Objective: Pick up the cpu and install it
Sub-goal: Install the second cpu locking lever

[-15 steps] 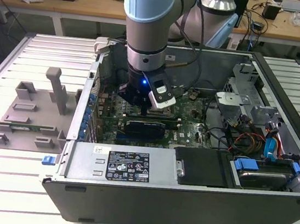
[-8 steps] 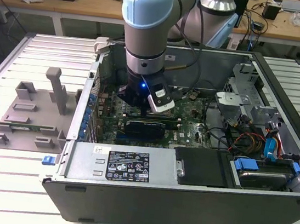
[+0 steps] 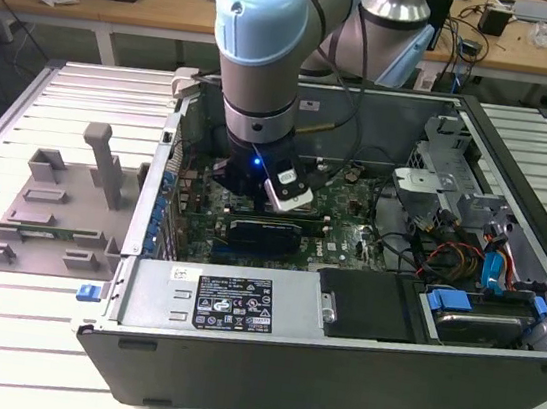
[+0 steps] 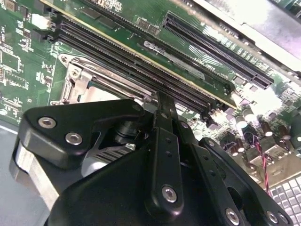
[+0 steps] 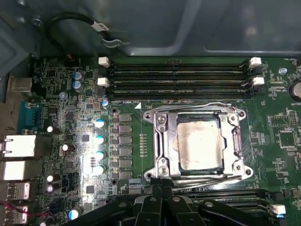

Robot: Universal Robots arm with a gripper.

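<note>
The cpu (image 5: 199, 143), a small square chip with a shiny silver top, lies flat inside the motherboard socket, and the socket's metal frame (image 5: 160, 136) surrounds it. In the first wrist view my gripper (image 5: 160, 184) hangs just beside the socket's edge, its two thin black fingers pressed together with nothing visible between them. The second wrist view has the same fingertips (image 4: 162, 110) close over the socket's corner (image 4: 75, 75). In the exterior view the arm's wrist (image 3: 255, 177) reaches down into the open computer case (image 3: 332, 374), over the green motherboard (image 3: 336, 228).
Black memory slots (image 5: 178, 77) run along both sides of the socket. A grey plastic fixture tray (image 3: 51, 206) lies outside the case at the exterior view's left. Cables and a drive with blue clips (image 3: 471, 311) crowd the case's right side, and a black box (image 3: 366, 303) sits near the front wall.
</note>
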